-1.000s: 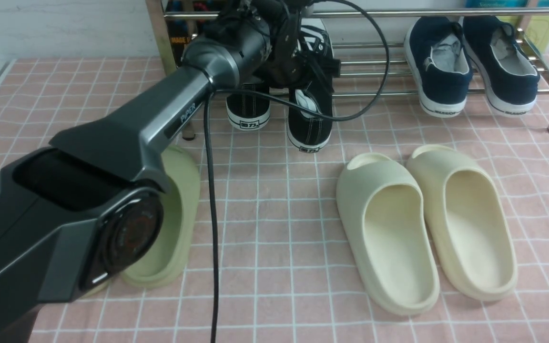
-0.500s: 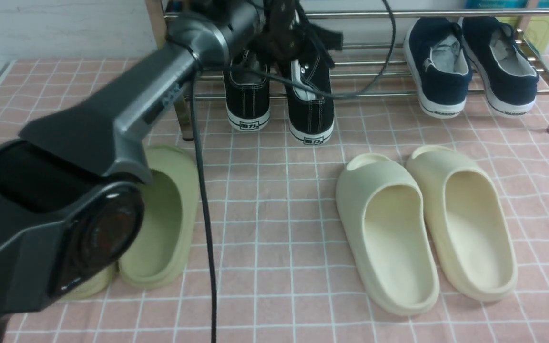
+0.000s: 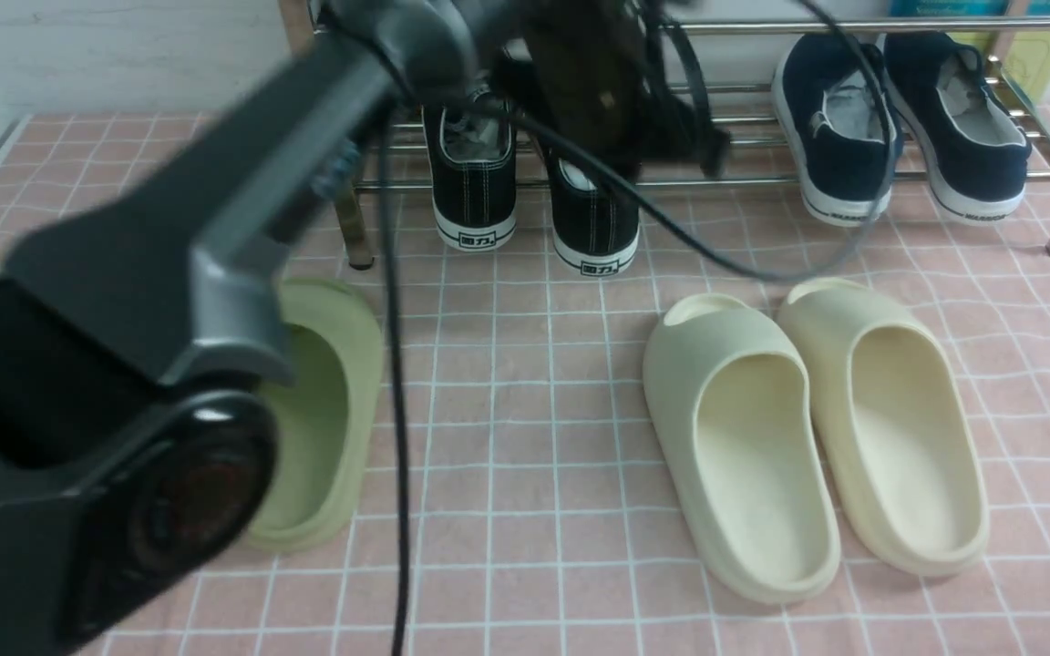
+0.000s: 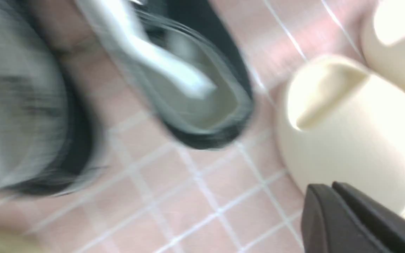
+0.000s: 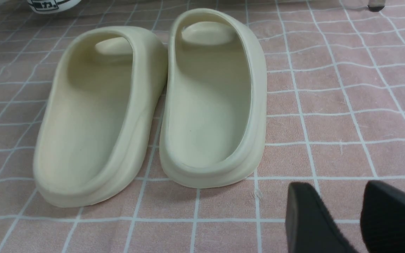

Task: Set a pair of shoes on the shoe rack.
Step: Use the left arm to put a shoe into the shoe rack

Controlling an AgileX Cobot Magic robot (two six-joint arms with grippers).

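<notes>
Two black sneakers stand side by side at the left end of the shoe rack, toes in over its low tubes, heels hanging out past the front tube toward the camera. The right-hand sneaker sits further out than its mate; whether either heel touches the pink tiled floor I cannot tell. A blurred left arm reaches above the pair. On the left gripper, wrist view, the dark fingers look pressed together with only a seam between, nothing held. The right gripper is parted, empty, low over the floor near the cream slides.

Judgement: placing is nearly done; the step is seating and clearing. To do it well — lift the left arm up and back before swinging, so its cable does not catch a collar or lace. If the outer sneaker needs seating, press squarely on its heel — gently, without skewing the neighbour.
</notes>
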